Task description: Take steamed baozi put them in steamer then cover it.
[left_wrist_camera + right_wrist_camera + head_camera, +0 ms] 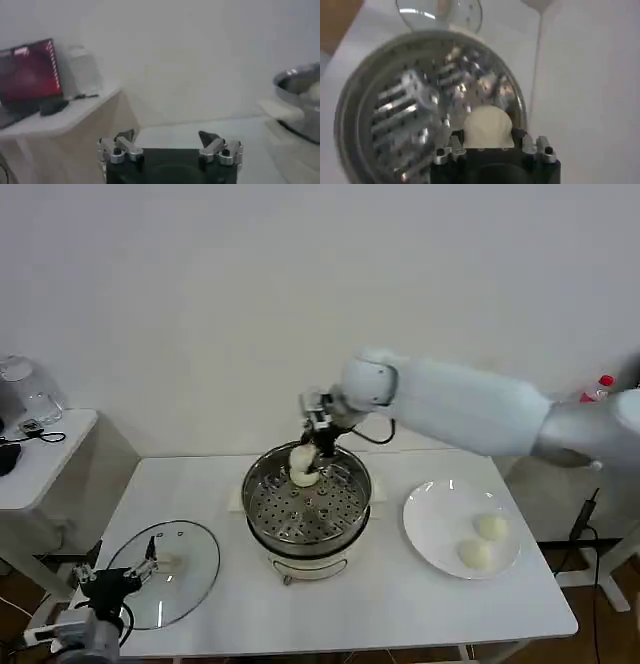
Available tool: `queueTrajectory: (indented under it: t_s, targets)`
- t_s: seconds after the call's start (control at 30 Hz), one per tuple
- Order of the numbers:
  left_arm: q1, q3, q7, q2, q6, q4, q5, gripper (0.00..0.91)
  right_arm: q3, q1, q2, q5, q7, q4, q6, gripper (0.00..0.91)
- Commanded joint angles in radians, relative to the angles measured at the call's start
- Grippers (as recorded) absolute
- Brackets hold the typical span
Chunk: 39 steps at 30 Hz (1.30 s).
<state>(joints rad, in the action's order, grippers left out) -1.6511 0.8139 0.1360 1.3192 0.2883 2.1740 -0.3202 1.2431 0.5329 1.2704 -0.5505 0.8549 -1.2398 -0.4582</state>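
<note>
Right gripper fingers clamp a smooth creamy-white baozi over the steamer (left gripper fingers spread)

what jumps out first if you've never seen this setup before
The right end effector reaches over the round shiny steel steamer at the table's centre, shut on a creamy-white bun. Two more buns sit on the flat white plate at right; the clear glass lid lies at left by the open left end effector.

wall: plain white | side table: white, left | laptop: red screen
</note>
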Motion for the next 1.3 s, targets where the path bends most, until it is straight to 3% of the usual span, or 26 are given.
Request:
queueTrajectory:
  t_s: [0.03, 0.77, 0.8, 0.9, 1.13, 1.3]
  targets:
    - [-0.003, 0.042, 0.012, -0.002, -0.010, 0.006, -0.266, 0.907, 0.021, -0.049, 0.121, -0.070, -0.027, 0.060, -0.052, 0.645]
    - [-0.009, 0.032, -0.014, 0.003, -0.008, 0.032, -0.165, 0.907, 0.015, -0.118, 0.182, 0.034, -0.019, 0.174, -0.046, 0.645]
    - [-0.009, 0.033, -0.014, 0.003, -0.008, 0.031, -0.165, 0.907, 0.016, -0.118, 0.182, 0.036, -0.018, 0.175, -0.045, 0.655]
    - [-0.009, 0.032, -0.014, 0.005, -0.008, 0.032, -0.163, 0.907, 0.019, -0.117, 0.182, 0.036, -0.017, 0.173, -0.045, 0.907]
    - [-0.011, 0.030, -0.016, 0.007, -0.001, 0.038, -0.155, 0.907, 0.017, -0.103, 0.167, 0.034, -0.013, 0.148, -0.042, 0.907]
    - [-0.008, 0.027, -0.016, 0.007, 0.003, 0.038, -0.153, 0.907, 0.019, -0.005, 0.083, -0.004, -0.007, 0.025, -0.048, 0.907]
